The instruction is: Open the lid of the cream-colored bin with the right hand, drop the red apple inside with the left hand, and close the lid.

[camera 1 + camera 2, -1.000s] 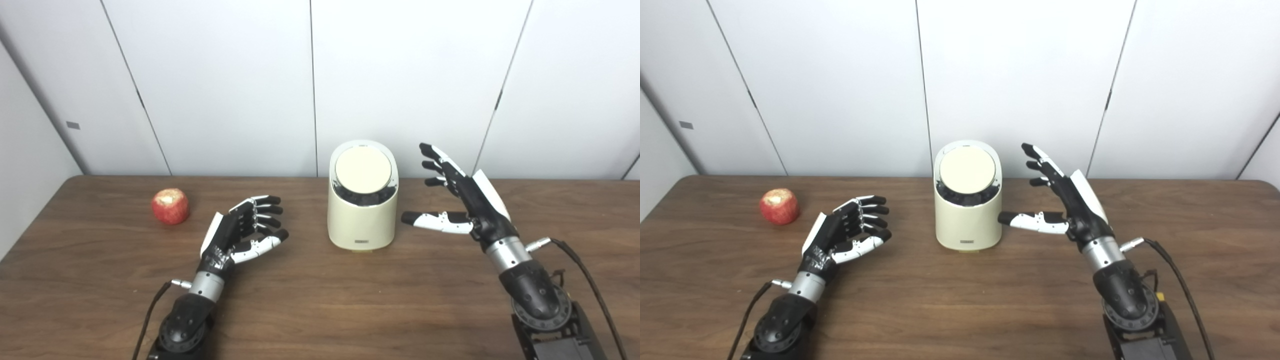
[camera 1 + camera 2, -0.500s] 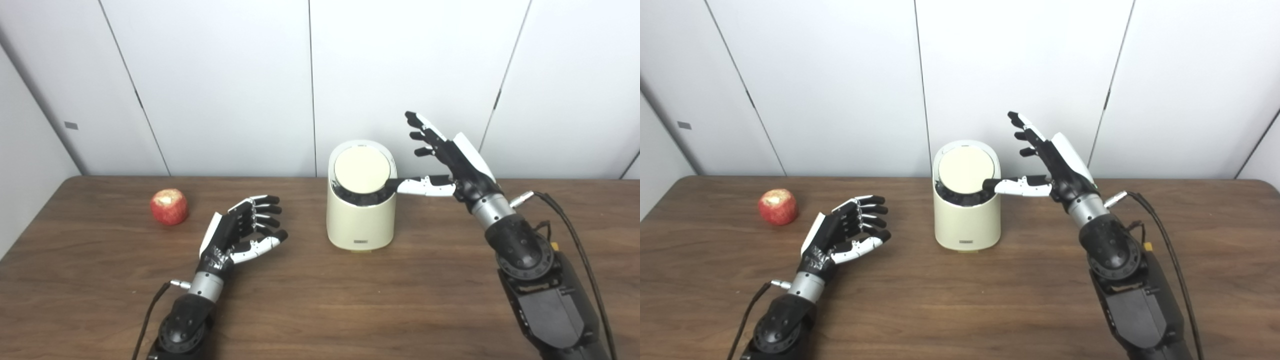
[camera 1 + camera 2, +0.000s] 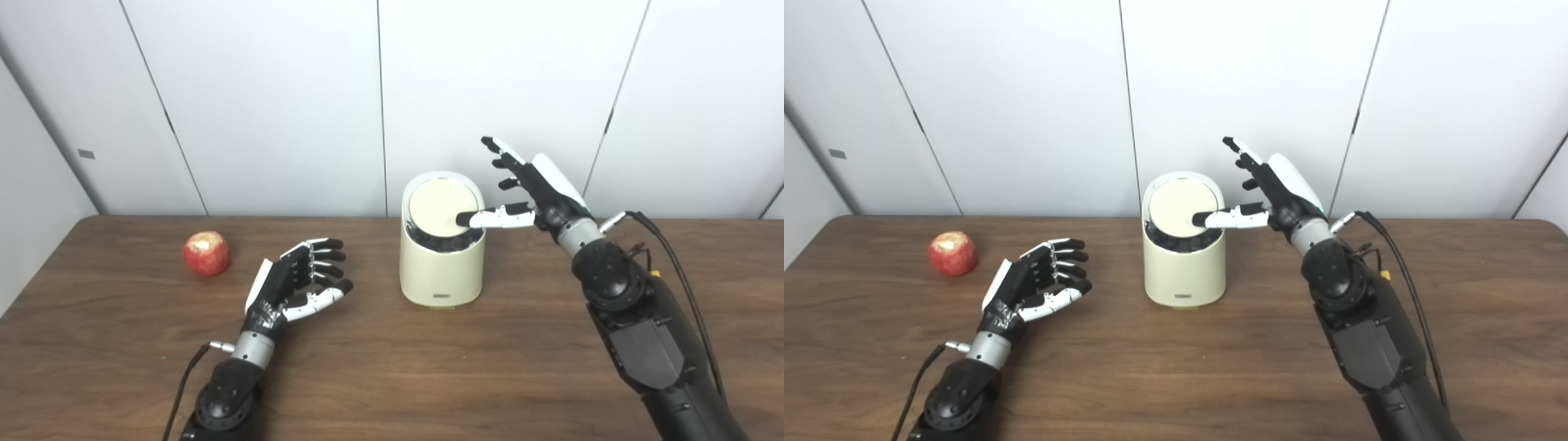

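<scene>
We are seeing the cream bin (image 3: 441,263) standing mid-surface, its lid (image 3: 442,209) lying shut. Our right robot hand (image 3: 531,191) is hovering spread at the bin's right, thumb reaching over the lid. Our left robot hand (image 3: 294,283) is resting loosely spread, holding nothing, with the red apple (image 3: 207,252) sitting well apart to its far left
</scene>
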Available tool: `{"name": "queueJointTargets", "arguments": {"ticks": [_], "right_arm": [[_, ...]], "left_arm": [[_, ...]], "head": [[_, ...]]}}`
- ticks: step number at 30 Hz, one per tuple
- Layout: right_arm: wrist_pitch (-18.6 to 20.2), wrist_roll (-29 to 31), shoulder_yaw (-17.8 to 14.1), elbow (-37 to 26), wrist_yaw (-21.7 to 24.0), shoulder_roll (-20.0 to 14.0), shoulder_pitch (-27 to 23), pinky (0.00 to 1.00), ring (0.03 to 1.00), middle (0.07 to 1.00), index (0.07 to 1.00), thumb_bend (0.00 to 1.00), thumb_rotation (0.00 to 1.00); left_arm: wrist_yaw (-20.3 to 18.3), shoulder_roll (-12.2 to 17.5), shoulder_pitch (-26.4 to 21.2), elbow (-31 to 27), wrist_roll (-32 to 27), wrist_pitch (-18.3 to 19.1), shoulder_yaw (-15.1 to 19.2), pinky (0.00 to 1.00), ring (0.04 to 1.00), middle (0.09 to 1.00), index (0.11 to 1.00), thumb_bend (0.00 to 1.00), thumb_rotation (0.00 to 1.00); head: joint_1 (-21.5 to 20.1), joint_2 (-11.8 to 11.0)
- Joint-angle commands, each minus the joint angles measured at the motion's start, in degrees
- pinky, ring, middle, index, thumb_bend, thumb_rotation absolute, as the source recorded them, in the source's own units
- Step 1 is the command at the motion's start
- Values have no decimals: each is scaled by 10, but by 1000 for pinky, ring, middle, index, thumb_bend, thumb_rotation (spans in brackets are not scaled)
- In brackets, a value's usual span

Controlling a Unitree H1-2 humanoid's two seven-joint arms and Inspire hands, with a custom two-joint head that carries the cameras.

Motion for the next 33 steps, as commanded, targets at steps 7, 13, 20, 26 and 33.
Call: {"name": "queueJointTargets", "arguments": {"ticks": [7,13,20,26,33], "right_arm": [[-7,-22,16,2,-15,9,-51,782,914,949,952,798,399],[-7,-27,24,8,-11,13,-61,825,932,949,950,815,407],[-5,-40,35,16,-9,12,-70,806,913,937,942,833,424],[15,-63,50,14,-2,8,-74,771,895,924,935,835,391],[33,-69,52,9,11,2,-69,784,907,929,933,817,340]], "left_arm": [[9,-6,-5,7,5,-13,-3,491,597,683,731,644,90],[13,-8,-4,5,10,-14,-4,489,593,686,729,631,76],[8,-10,-7,11,4,-20,-1,483,589,685,728,626,55],[9,-11,-3,3,3,-13,1,485,595,685,732,639,84],[5,-10,0,-5,0,-8,2,490,604,689,736,647,104]], "head": [[-1,1],[-1,3],[0,5],[1,5],[2,7]]}}
